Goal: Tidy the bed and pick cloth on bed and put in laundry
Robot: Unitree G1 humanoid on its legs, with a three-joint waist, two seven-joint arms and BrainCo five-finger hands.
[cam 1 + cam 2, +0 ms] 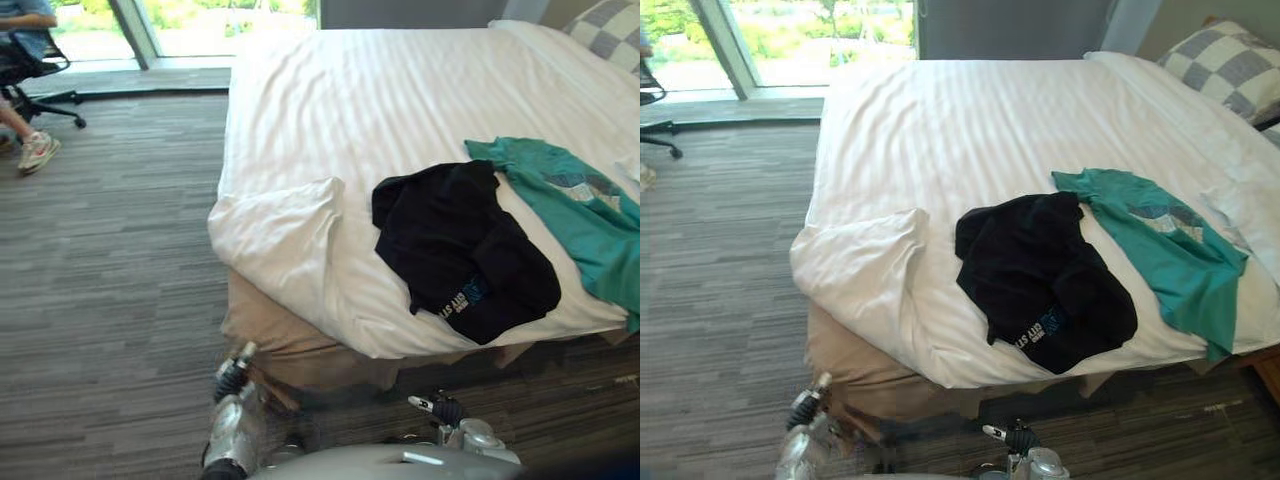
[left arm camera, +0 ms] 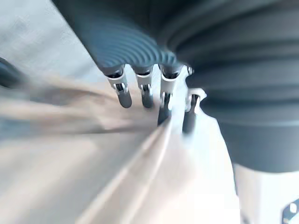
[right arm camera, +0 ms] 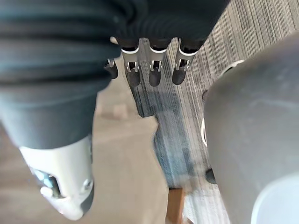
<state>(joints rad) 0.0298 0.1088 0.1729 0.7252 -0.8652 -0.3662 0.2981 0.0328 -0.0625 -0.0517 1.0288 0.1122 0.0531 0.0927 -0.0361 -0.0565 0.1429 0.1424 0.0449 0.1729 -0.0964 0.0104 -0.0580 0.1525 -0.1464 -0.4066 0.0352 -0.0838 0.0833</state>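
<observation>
- The bed (image 1: 380, 90) is covered by a white striped sheet, and the clothes to be collected lie on its near right part.
- A black shirt (image 1: 460, 250) lies crumpled close to the foot edge, and its lower end reaches almost to the edge of the mattress.
- A teal shirt (image 1: 575, 215) lies spread just to the right of the black one. The two touch where the teal sleeve meets the top of the black cloth.
- Neither shirt is in a hand; both rest on the sheet.
- At the near left corner of the bed, a flap of the sheet (image 1: 285, 235) is folded back on itself. A tan bed skirt (image 1: 270, 335) shows below it.
- A checked pillow (image 1: 1225, 65) sits at the far right corner.
- The left hand (image 1: 232, 378) hangs low in front of the tan skirt, below the folded corner. Its fingers (image 2: 124, 95) are relaxed and clasp nothing.
- The right hand (image 1: 440, 407) hangs low over the carpet (image 1: 110, 260), below the black shirt. Its fingers (image 3: 154, 74) are straight, pointing down, and empty.
- At the far left a person's leg and shoe (image 1: 35, 150) show beside an office chair (image 1: 40, 70), near a window (image 1: 820, 30).
</observation>
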